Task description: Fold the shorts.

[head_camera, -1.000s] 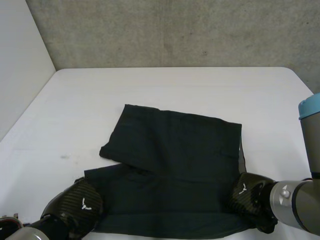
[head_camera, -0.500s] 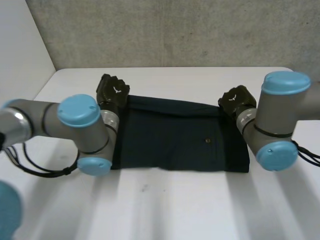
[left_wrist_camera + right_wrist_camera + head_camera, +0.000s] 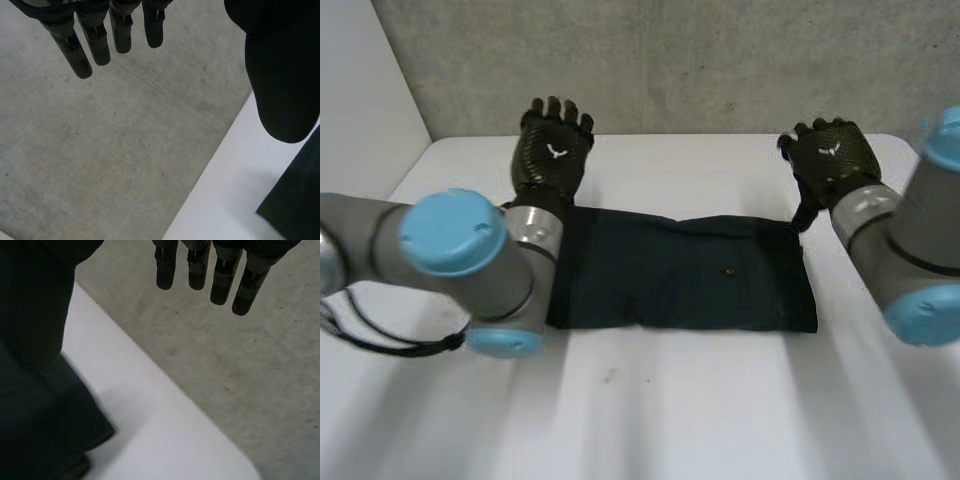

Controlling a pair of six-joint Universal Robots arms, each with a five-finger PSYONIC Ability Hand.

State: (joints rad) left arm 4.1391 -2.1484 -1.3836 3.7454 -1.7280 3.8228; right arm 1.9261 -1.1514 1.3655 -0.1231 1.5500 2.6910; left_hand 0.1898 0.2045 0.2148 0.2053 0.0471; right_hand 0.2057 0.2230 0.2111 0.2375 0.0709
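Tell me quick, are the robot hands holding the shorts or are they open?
Left robot hand: open, fingers straight, holding nothing.
Right robot hand: open, fingers straight, holding nothing.

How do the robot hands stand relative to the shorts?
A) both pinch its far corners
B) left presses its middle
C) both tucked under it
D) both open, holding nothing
D: the left robot hand and right robot hand show straight fingers with nothing in them, beyond the far edge of the folded shorts.
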